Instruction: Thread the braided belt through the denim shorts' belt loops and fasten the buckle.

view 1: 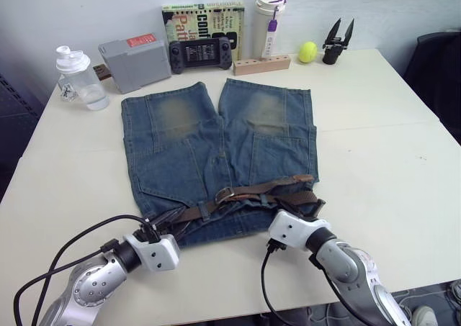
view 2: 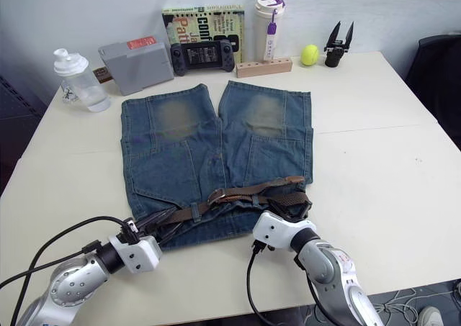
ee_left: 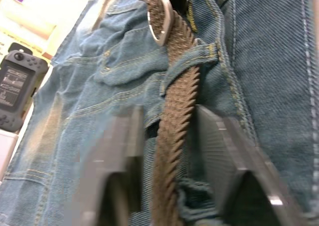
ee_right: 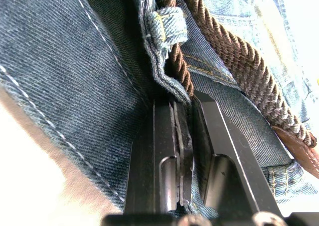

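- The right gripper [ee_right: 182,136] sat pinched tight on the waistband edge of the denim shorts [view 1: 216,146], the braided belt [ee_right: 239,51] running just past its fingertips.
- The left gripper [ee_left: 169,156] stood open astride the belt, which passed under one of the belt loops [ee_left: 192,66] ahead.
- Farther along lay the buckle [view 1: 224,193], with the strap run through it.
- Best to anchor the denim firmly and draw the strap straight along the waistband, without twisting.
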Robot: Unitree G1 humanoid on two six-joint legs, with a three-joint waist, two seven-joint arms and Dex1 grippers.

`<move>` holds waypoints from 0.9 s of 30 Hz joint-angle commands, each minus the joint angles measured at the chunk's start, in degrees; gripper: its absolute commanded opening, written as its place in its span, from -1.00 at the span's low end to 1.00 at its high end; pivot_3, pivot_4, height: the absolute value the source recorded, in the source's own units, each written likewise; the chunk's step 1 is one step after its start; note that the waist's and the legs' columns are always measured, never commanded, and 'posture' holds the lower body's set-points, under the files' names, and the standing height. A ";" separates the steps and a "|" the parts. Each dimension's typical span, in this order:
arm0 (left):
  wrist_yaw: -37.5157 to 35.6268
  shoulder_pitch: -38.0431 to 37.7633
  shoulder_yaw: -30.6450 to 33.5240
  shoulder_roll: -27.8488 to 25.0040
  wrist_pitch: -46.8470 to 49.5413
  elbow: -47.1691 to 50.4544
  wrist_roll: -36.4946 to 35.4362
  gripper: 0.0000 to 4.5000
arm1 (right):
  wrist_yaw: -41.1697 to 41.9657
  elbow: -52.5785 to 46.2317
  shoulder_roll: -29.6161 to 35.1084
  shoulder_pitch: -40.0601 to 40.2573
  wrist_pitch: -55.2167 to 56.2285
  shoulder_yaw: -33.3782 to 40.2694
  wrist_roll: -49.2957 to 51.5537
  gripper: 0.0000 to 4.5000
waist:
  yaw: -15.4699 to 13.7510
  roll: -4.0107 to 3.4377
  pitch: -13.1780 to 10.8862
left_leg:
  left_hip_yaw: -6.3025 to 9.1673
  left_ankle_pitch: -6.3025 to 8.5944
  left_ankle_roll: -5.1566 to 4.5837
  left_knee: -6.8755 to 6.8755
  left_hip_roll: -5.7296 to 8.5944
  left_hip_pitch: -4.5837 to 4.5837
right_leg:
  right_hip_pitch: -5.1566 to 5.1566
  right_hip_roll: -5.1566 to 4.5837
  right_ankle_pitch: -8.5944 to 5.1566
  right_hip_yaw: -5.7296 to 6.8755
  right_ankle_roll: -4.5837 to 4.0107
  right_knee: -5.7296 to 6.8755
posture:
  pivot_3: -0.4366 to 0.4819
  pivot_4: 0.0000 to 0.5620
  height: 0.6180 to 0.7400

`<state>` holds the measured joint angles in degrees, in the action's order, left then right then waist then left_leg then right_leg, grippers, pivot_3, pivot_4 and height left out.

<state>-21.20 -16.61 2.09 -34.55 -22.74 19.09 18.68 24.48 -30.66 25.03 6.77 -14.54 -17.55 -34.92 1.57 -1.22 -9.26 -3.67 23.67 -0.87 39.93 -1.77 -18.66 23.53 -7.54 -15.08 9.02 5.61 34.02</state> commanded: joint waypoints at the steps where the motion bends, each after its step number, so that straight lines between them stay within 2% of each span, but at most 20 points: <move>1: 0.48 -0.08 0.26 0.39 1.70 0.61 1.56 -0.98 | 0.75 0.32 -0.44 -0.16 0.46 -1.42 -0.20 -1.00 | 0.00 0.00 0.00 | 0.00 0.00 0.00 0.00 0.00 0.00 | 0.00 0.00 0.00 0.00 0.00 0.00 | -0.05 -0.47 0.76; 6: 2.77 -1.18 3.65 1.89 5.51 0.88 1.88 -0.98 | 1.07 0.79 -0.18 -0.52 0.55 -1.38 0.05 -1.00 | 0.02 0.00 0.00 | -0.02 0.00 0.00 0.00 0.00 0.02 | 0.00 0.00 0.00 -0.01 0.00 0.01 | -0.05 -0.47 0.76; 9: 5.25 -3.29 9.75 4.01 9.16 -0.91 -2.08 -0.98 | 1.11 1.24 -0.32 -0.56 -1.25 -0.15 0.09 -1.00 | 0.18 0.00 0.00 | -0.02 0.00 0.00 0.00 -0.02 0.03 | 0.00 0.01 0.00 -0.02 0.00 0.02 | -0.05 -0.47 0.76; 15: 8.34 -6.00 19.75 3.78 9.35 -10.88 -7.25 -0.98 | 1.31 1.93 -0.16 -0.92 -3.42 1.85 0.04 -1.00 | 0.04 0.01 0.01 | -0.02 0.01 0.01 0.00 -0.03 0.04 | 0.01 -0.01 0.00 -0.01 0.00 0.04 | -0.05 -0.47 0.76; 21: 9.65 -5.75 21.49 4.94 12.24 -16.57 -11.78 -0.98 | 1.22 2.80 0.07 -1.95 -3.86 1.95 0.24 -1.00 | 0.10 -0.02 0.01 | -0.05 0.02 0.01 -0.01 -0.03 0.11 | -0.01 -0.03 -0.01 -0.02 -0.01 0.07 | -0.05 -0.47 0.76; 27: 9.38 -6.09 18.15 6.29 11.78 -15.42 -11.82 -0.98 | 1.41 2.87 0.26 -2.13 -3.83 1.79 0.34 -1.00 | 0.07 -0.03 0.02 | -0.07 0.02 0.02 -0.01 -0.02 0.13 | -0.02 -0.03 -0.01 -0.03 -0.01 0.08 | -0.05 -0.47 0.76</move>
<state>-15.03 -20.29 15.32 -28.32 -16.75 10.25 6.23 26.90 -29.58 24.07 3.61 -15.02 -20.10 -33.42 1.64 -1.25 -9.24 -3.74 23.69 -0.85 39.92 -1.79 -18.53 23.52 -7.57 -15.09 8.99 5.61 34.11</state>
